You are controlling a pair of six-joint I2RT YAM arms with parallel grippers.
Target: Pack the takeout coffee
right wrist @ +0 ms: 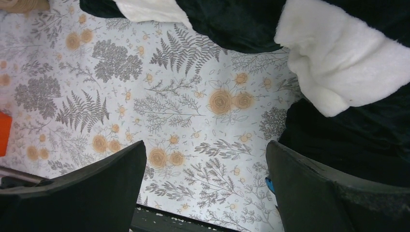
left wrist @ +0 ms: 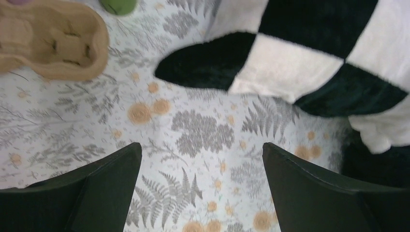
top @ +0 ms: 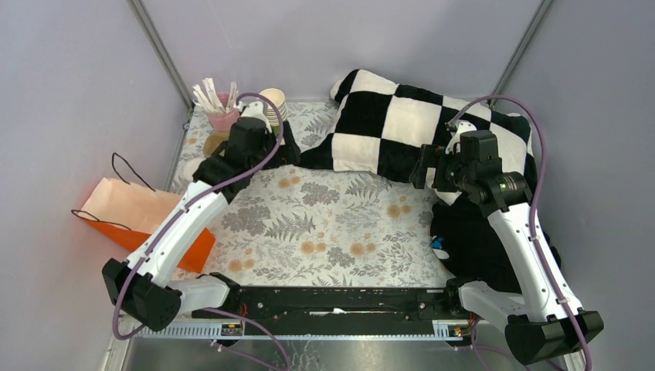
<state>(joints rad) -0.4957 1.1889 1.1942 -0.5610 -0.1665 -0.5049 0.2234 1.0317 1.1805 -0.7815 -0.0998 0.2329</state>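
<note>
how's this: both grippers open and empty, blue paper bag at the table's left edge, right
The paper bag is orange, not blue, per the top external view. The left gripper and right gripper are open and empty, and the bag is at the left edge of the table.

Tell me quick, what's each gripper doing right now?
Left gripper: open, holding nothing.
Right gripper: open, holding nothing.

The checkered blanket (top: 417, 131) is thick plush cloth, fleecy and matt. The table (top: 332, 224) wears a smooth printed floral cover. The orange bag (top: 131, 212) looks like matt paper; the tan cup carrier (left wrist: 53, 43) is rough moulded pulp. The green cup (left wrist: 117, 5) has a dull side.
</note>
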